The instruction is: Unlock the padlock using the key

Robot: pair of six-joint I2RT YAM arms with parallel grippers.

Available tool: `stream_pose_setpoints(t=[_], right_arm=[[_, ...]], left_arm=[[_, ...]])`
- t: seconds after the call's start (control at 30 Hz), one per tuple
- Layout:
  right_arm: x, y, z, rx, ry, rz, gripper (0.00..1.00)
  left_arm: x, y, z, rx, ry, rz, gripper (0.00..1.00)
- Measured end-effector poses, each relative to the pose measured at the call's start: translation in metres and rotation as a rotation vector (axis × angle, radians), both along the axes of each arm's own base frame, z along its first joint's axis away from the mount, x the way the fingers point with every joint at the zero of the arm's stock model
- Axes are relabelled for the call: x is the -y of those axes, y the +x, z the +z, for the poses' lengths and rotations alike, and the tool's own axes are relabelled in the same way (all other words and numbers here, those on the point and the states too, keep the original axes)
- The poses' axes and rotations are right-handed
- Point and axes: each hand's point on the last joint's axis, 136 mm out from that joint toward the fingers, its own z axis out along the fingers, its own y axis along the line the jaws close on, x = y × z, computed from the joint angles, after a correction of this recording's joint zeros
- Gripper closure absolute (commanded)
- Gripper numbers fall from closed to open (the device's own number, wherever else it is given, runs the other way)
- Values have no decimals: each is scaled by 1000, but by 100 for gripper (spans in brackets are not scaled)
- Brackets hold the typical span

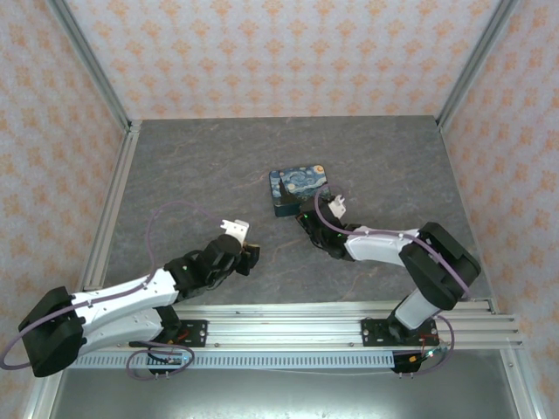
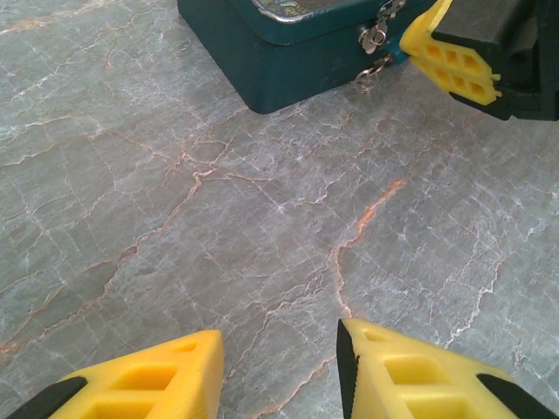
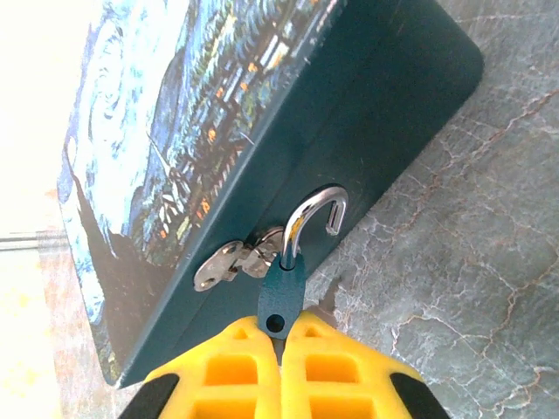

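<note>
— Grey marbled table [image 1: 175, 175], patterned walls on three sides. From above, where does everything sit?

— The painted box [image 1: 297, 185] lies near the middle. The right hand [image 1: 307, 220] is pressed up to its near side, and what it works on is too small to tell from up here. The left hand [image 1: 248, 258] waits apart from the box, toward the near edge. I judge it is parked there to leave the other arm room.

— And from the left wrist?

— Its own yellow fingers [image 2: 166, 384] are spread with bare table between them, holding nothing. They point at the table short of the box, so this camera gets only a partial look at the silver hasp [image 2: 376, 35]. One yellow finger of the right hand is just beside that hasp.

— Then the right wrist?

— There the right hand's pads are closed together on the lower end of the padlock [image 3: 281, 292], a small blue body. The shackle [image 3: 312, 214] runs up from it beside the hasp. Its free end hangs clear of the body, so the lock looks already sprung.

— Why grip it by the body?

— Probably to steady it and then move the shackle away from the hasp.

— And the key?

— I cannot make it out. It may be hidden between the pads.
</note>
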Motion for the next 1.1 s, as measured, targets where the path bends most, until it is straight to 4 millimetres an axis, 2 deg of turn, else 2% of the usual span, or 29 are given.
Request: stream_pose_setpoints(t=[0.17, 0.33, 0.37, 0.4, 0.5, 0.7, 0.8, 0.9, 1.0, 1.1], right_arm=[[6, -2, 12, 20, -1, -12, 100], [29, -15, 37, 65, -11, -21, 100], [36, -18, 42, 75, -18, -24, 100], [45, -22, 49, 87, -27, -23, 100], [66, -32, 74, 129, -63, -10, 100], [96, -49, 109, 155, -216, 101, 100], [113, -45, 120, 113, -323, 176, 100], [133, -31, 128, 32, -418, 247, 100], [143, -16, 123, -58, -456, 344, 100], [147, -6, 103, -179, -435, 473, 100]], left_arm=[[2, 2, 5, -12, 12, -1, 58], [5, 12, 21, -45, 63, 21, 51], [5, 15, 25, -51, 74, 30, 47], [4, 17, 29, -54, 85, 37, 32], [-3, 23, 41, -55, 114, 77, 0], [-29, 36, 57, -69, 165, 169, 0], [-36, 41, 65, -72, 190, 185, 0], [-40, 45, 75, -72, 223, 193, 0], [-42, 54, 86, -77, 251, 193, 0], [-41, 69, 101, -78, 258, 195, 0]])
